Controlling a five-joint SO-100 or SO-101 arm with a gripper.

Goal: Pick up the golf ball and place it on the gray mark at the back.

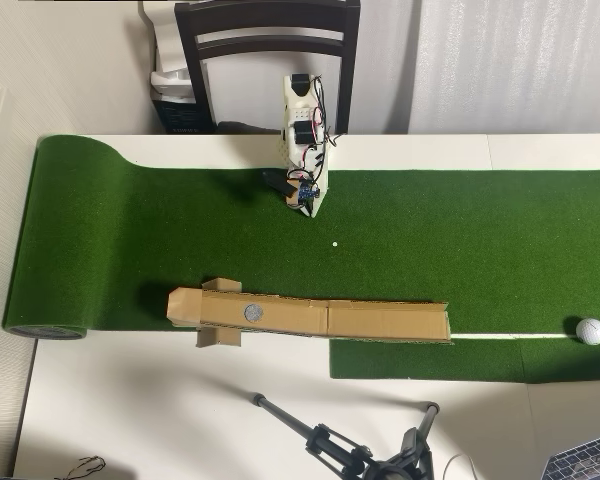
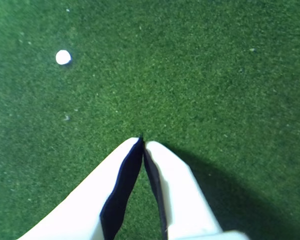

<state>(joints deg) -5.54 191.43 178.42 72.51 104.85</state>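
Tool (image 2: 142, 141) closed and empty above turf (image 2: 200, 75); golf ball (image 1: 591, 331) well apart

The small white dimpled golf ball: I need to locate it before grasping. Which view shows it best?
The overhead view: the small white dimpled golf ball lies on turf at the right edge. The wrist view misses it.

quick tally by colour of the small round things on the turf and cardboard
White: 2 — the golf ball at the far right of the overhead view, and the tiny white dot on the turf near the arm.
Gray: 1 — the gray mark on the cardboard strip.
Total: 3
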